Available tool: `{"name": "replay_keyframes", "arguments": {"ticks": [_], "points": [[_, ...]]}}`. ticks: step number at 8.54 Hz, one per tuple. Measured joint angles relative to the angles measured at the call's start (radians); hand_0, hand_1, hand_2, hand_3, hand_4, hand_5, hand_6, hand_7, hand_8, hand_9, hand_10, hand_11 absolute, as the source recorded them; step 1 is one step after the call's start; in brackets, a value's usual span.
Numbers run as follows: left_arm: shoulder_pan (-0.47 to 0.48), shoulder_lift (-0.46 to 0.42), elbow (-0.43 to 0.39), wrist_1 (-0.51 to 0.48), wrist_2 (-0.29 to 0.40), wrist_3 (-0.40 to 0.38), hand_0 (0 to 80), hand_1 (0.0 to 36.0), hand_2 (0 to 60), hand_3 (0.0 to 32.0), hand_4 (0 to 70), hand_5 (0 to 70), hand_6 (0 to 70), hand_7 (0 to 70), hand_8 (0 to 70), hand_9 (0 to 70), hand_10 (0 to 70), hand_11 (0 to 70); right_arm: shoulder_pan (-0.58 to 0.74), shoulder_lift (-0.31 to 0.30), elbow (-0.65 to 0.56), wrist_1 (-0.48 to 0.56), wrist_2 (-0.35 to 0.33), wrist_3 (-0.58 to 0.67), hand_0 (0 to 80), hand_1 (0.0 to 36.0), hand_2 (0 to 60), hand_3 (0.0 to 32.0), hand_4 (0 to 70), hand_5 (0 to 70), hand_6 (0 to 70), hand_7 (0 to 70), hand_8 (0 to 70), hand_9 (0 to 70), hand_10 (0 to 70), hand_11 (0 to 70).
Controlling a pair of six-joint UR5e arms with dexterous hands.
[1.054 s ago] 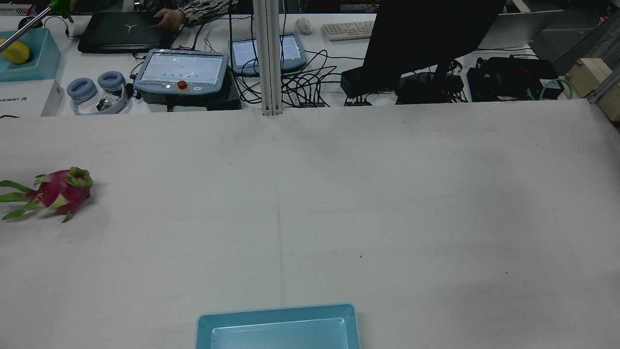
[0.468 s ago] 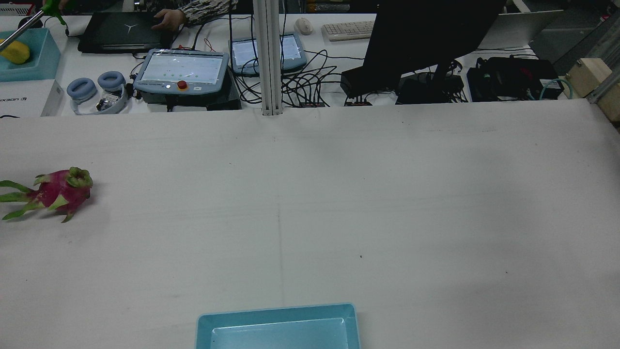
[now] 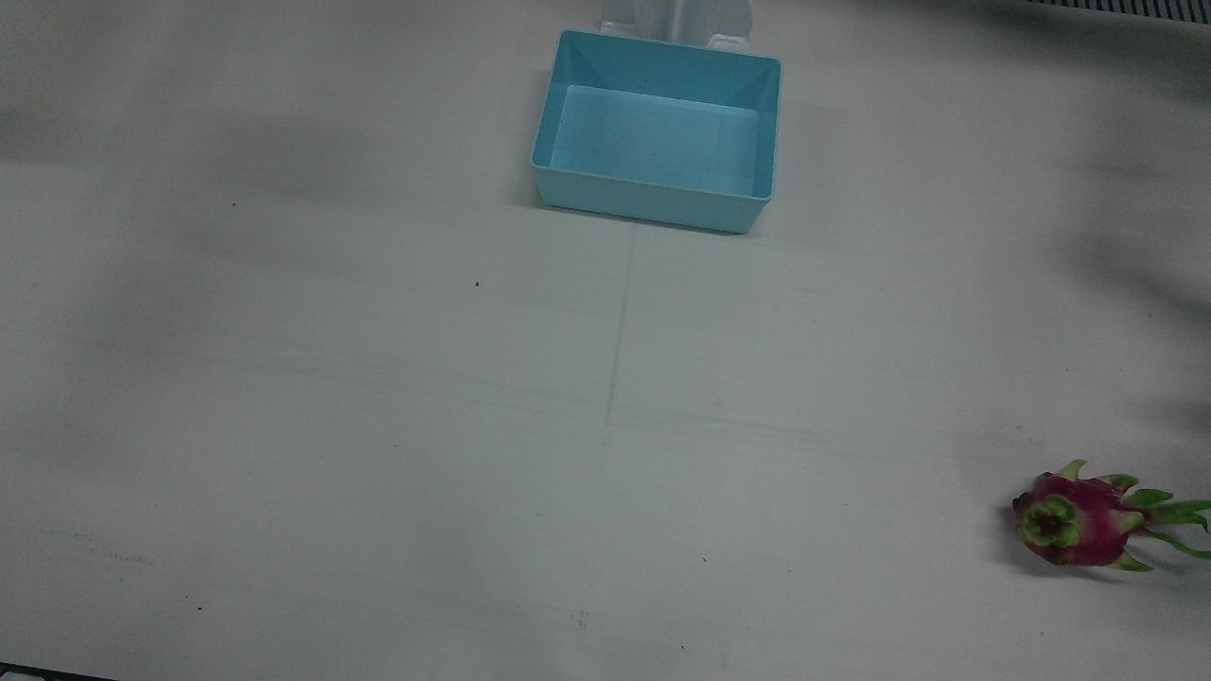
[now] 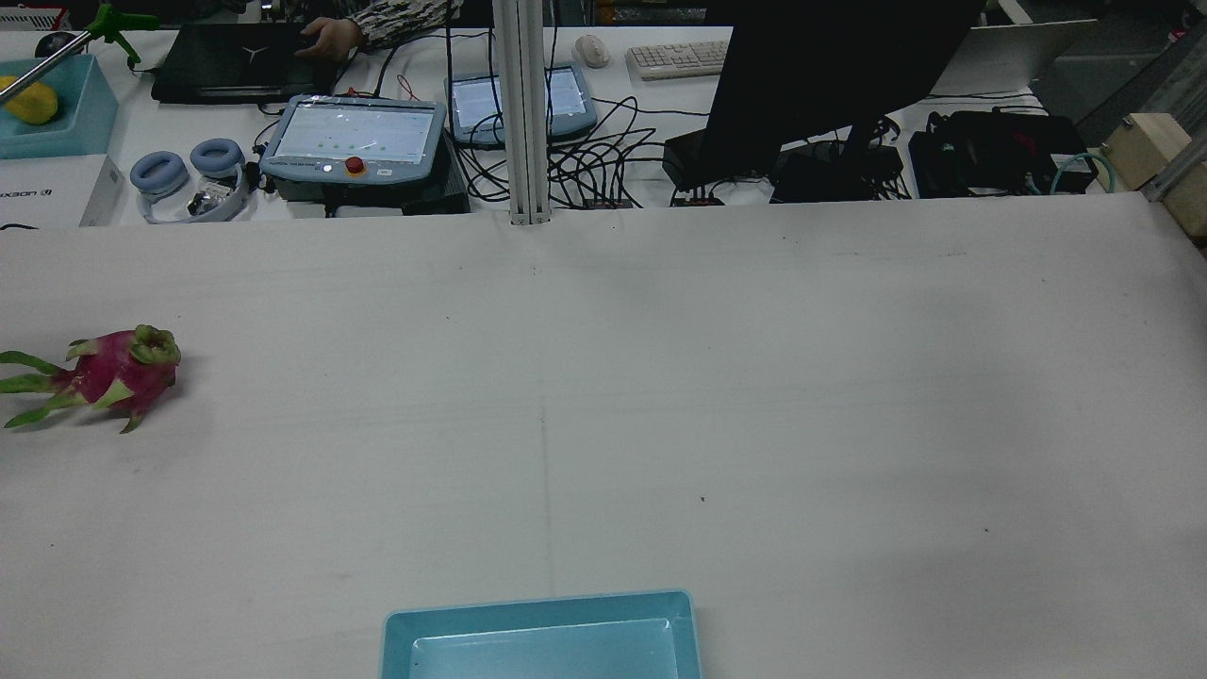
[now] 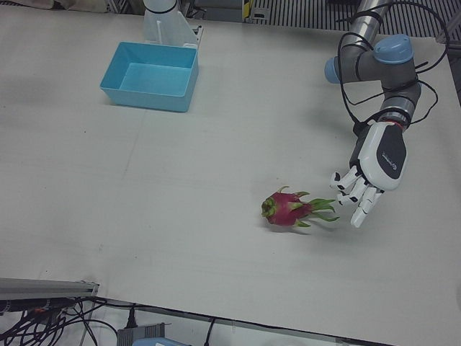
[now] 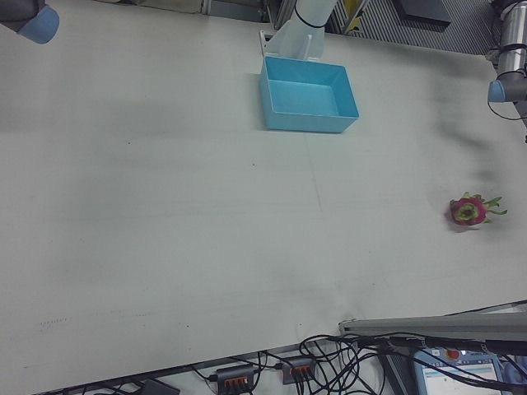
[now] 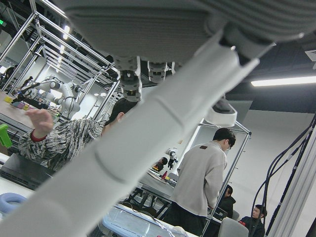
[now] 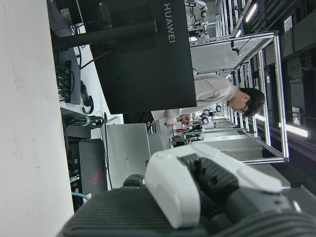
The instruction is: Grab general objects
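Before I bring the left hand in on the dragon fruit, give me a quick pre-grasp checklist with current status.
1. Left hand open, fingers apart, holding nothing: ok.
2. Left hand beside the dragon fruit, at its leafy end, not yet touching: ok.
3. Dragon fruit lying on the table, nothing close around it: ok.
4. Blue bin empty: ok.
5. Right hand away from the fruit: ok; open or shut: cannot tell.

Dragon fruit (image 5: 288,210): magenta skin w/ green-tipped scales, intact. Lying on its side on white table (image 5: 180,180), long green leaf tips trailing toward table edge, blunt green end facing centre. Well apart from blue bin (image 5: 150,76), far side.
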Motion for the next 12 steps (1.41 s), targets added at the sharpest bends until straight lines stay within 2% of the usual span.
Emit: {"name": "replay_keyframes", "arguments": {"ticks": [1,2,3,5,6,7,8,9,10,11,12], "points": [[0.001,0.0,0.0,0.0,0.0,0.001,80.0,36.0,60.0,0.0,22.2,70.0,11.7,66.6,1.3,11.9,0.0,0.0,0.0,0.0,0.0,0.0,0.0,0.0,0.0,0.0,0.0,0.0,0.0,0.0,0.0,0.0,0.0,0.0,0.0,0.0],[0.003,0.0,-0.001,0.0,0.0,0.001,80.0,36.0,60.0,0.0,17.7,70.0,6.4,57.9,0.2,10.1,0.0,0.0,0.0,0.0,0.0,0.0,0.0,0.0,0.0,0.0,0.0,0.0,0.0,0.0,0.0,0.0,0.0,0.0,0.0,0.0],[0.007,0.0,-0.01,0.004,0.002,0.003,80.0,36.0,60.0,0.0,17.4,70.0,4.6,49.8,0.0,8.5,0.0,0.0,0.0,0.0,0.0,0.0,0.0,0.0,0.0,0.0,0.0,0.0,0.0,0.0,0.0,0.0,0.0,0.0,0.0,0.0],[0.014,0.017,-0.064,0.049,0.007,0.028,80.0,36.0,60.0,0.0,25.3,70.0,3.1,36.1,0.0,5.8,0.0,0.0,0.0,0.0,0.0,0.0,0.0,0.0,0.0,0.0,0.0,0.0,0.0,0.0,0.0,0.0,0.0,0.0,0.0,0.0],[0.017,0.034,-0.109,0.086,0.01,0.045,80.0,36.0,60.0,0.0,23.5,70.0,2.9,37.1,0.0,6.0,0.0,0.0,0.0,0.0,0.0,0.0,0.0,0.0,0.0,0.0,0.0,0.0,0.0,0.0,0.0,0.0,0.0,0.0,0.0,0.0],[0.034,0.044,-0.15,0.13,0.015,0.071,80.0,36.0,60.0,0.0,22.6,70.0,4.7,40.9,0.0,6.7,0.0,0.0,0.0,0.0,0.0,0.0,0.0,0.0,0.0,0.0,0.0,0.0,0.0,0.0,0.0,0.0,0.0,0.0,0.0,0.0],[0.069,0.049,-0.189,0.179,0.018,0.106,80.0,36.0,60.0,0.0,25.1,70.0,8.9,47.5,0.7,8.1,0.0,0.0,0.0,0.0,0.0,0.0,0.0,0.0,0.0,0.0,0.0,0.0,0.0,0.0,0.0,0.0,0.0,0.0,0.0,0.0],[0.112,0.051,-0.226,0.226,0.016,0.146,80.0,36.0,60.0,0.0,21.0,70.0,6.6,46.5,0.3,7.9,0.0,0.0,0.0,0.0,0.0,0.0,0.0,0.0,0.0,0.0,0.0,0.0,0.0,0.0,0.0,0.0,0.0,0.0,0.0,0.0],[0.153,0.045,-0.252,0.274,0.002,0.179,80.0,36.0,60.0,1.0,16.9,27.9,0.2,42.2,0.0,7.0,0.0,0.0,0.0,0.0,0.0,0.0,0.0,0.0,0.0,0.0,0.0,0.0,0.0,0.0,0.0,0.0,0.0,0.0,0.0,0.0],[0.186,0.023,-0.269,0.33,-0.015,0.198,80.0,36.0,60.0,9.4,11.8,0.0,0.0,35.0,0.0,5.6,0.0,0.0,0.0,0.0,0.0,0.0,0.0,0.0,0.0,0.0,0.0,0.0,0.0,0.0,0.0,0.0,0.0,0.0,0.0,0.0],[0.207,-0.02,-0.275,0.394,-0.026,0.214,80.0,36.0,60.0,11.6,9.2,0.0,0.0,27.7,0.0,4.1,0.0,0.0,0.0,0.0,0.0,0.0,0.0,0.0,0.0,0.0,0.0,0.0,0.0,0.0,0.0,0.0,0.0,0.0,0.0,0.0]]}}
